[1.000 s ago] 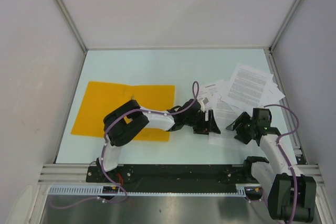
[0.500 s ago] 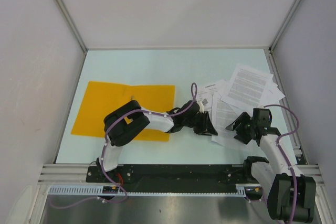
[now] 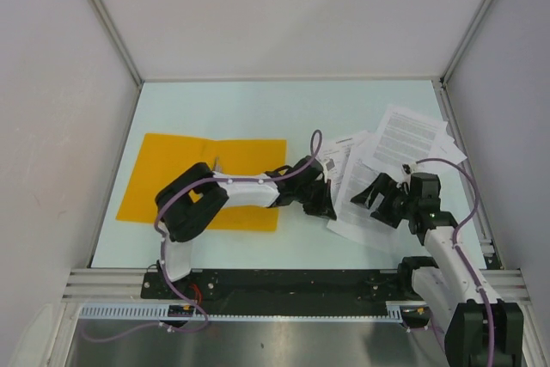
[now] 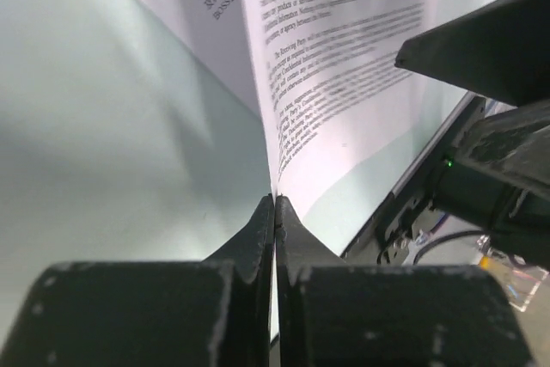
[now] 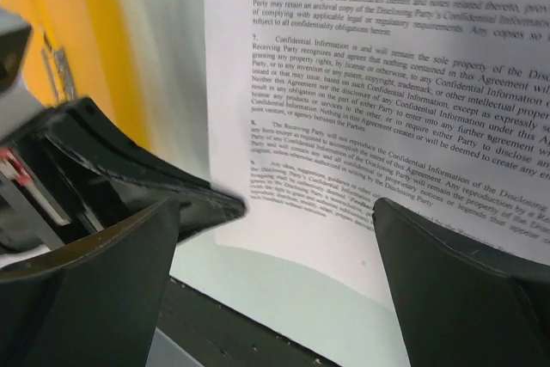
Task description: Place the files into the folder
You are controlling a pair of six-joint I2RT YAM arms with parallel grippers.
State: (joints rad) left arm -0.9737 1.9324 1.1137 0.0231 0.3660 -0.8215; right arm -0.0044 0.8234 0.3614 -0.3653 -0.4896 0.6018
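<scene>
The files lie fanned out at the table's right, several white printed sheets (image 3: 404,139). My left gripper (image 3: 330,209) is shut on the near-left edge of the lowest sheet (image 3: 354,217). In the left wrist view the fingertips (image 4: 275,205) pinch that sheet (image 4: 344,66), which rises curled from them. My right gripper (image 3: 372,200) hangs open just above the same sheet, fingers wide apart (image 5: 275,247) with printed text (image 5: 387,118) between them and nothing held. The orange folder (image 3: 185,180) lies flat at the left, partly under the left arm.
Grey walls and aluminium rails enclose the pale table (image 3: 258,118). The right rail (image 3: 468,169) runs close to the sheets. The two grippers are close together; the left finger (image 5: 155,191) shows in the right wrist view.
My left gripper closed on the sheet's edge and drew it slightly left. The right gripper opened wider and moved up and left over the sheet.
</scene>
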